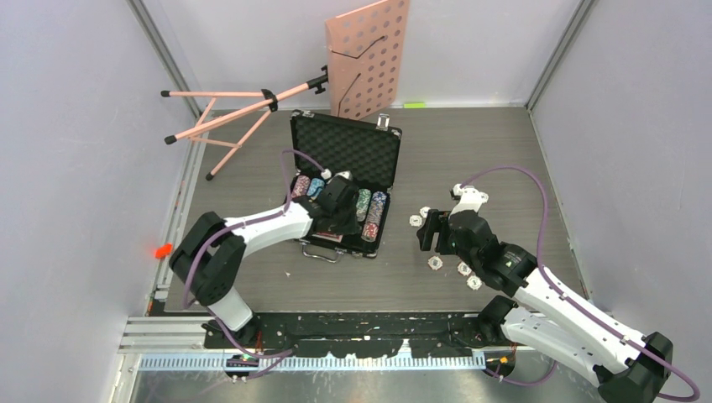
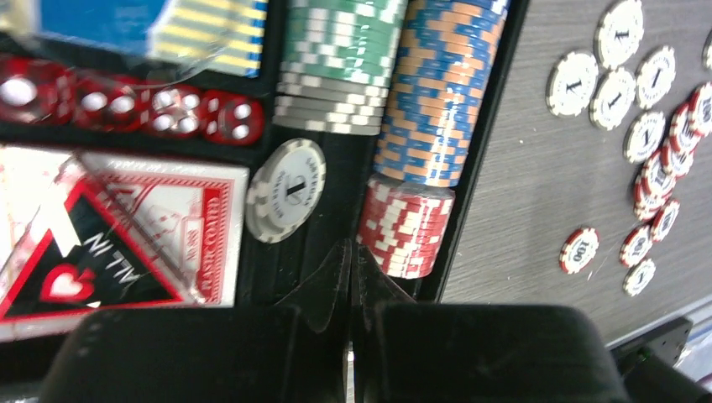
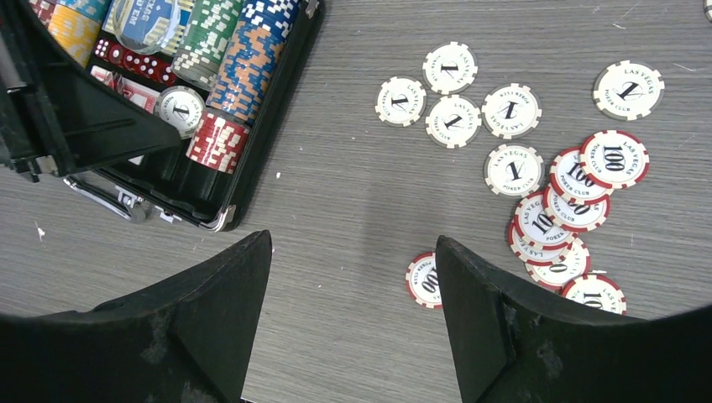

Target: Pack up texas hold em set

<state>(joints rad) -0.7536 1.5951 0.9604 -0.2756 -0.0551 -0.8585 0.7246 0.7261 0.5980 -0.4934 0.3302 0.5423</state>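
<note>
The black case [image 1: 344, 147] lies open at mid-table, its foam lid raised. Inside it stand green [image 2: 336, 59], blue-and-orange [image 2: 441, 92] and red [image 2: 405, 227] chip stacks. Two white chips lean in the slot beside the red stack. Red dice [image 2: 159, 109] and a card deck [image 2: 126, 243] lie to the left. My left gripper [image 2: 353, 248] hovers over the case's near end, shut with nothing in it. Loose white chips [image 3: 453, 96] and red chips [image 3: 579, 201] lie on the table right of the case. My right gripper [image 3: 353, 239] hangs open above bare table beside them.
A pink perforated music stand [image 1: 368, 59] leans at the back wall, and its tripod legs [image 1: 227, 117] stretch over the table's back left. The case's metal handle [image 3: 105, 197] points at the near edge. White walls close in both sides.
</note>
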